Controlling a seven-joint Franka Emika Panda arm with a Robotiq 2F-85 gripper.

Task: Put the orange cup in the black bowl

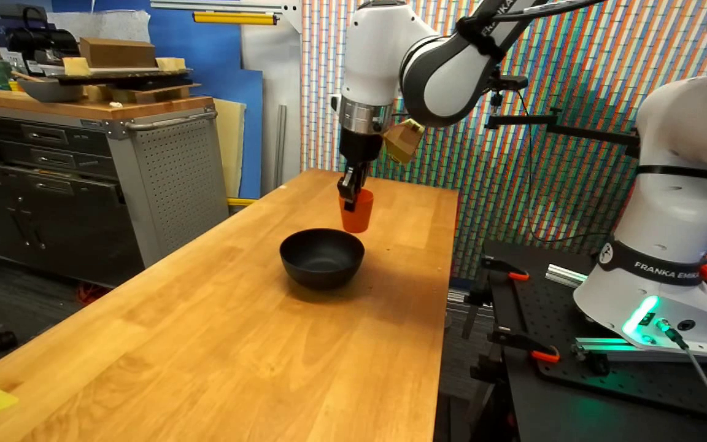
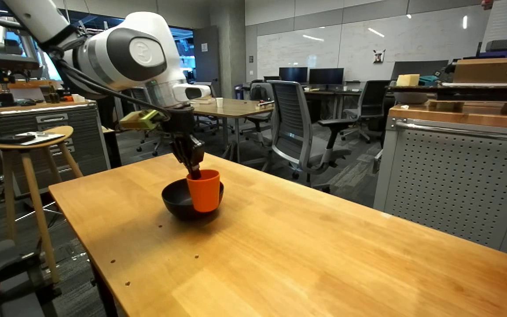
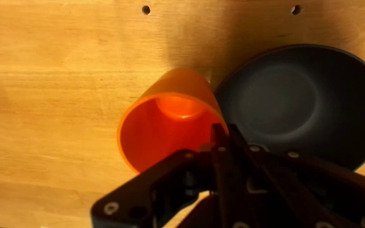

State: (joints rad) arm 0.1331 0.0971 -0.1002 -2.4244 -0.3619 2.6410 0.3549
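Pinching the orange cup (image 3: 166, 129) by its wall with my Robotiq gripper (image 3: 225, 128), mid-frame in the wrist view, I fear this one-sided hold could let it swivel into the black bowl (image 3: 280, 98), frame right.

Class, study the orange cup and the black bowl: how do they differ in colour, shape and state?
In colour, the orange cup is bright, the black bowl dark. The cup is narrower and steep-sided; the bowl is wider and curved. The claw grips the cup's rim, while the bowl rests ungripped on the table. Both have round, open tops.
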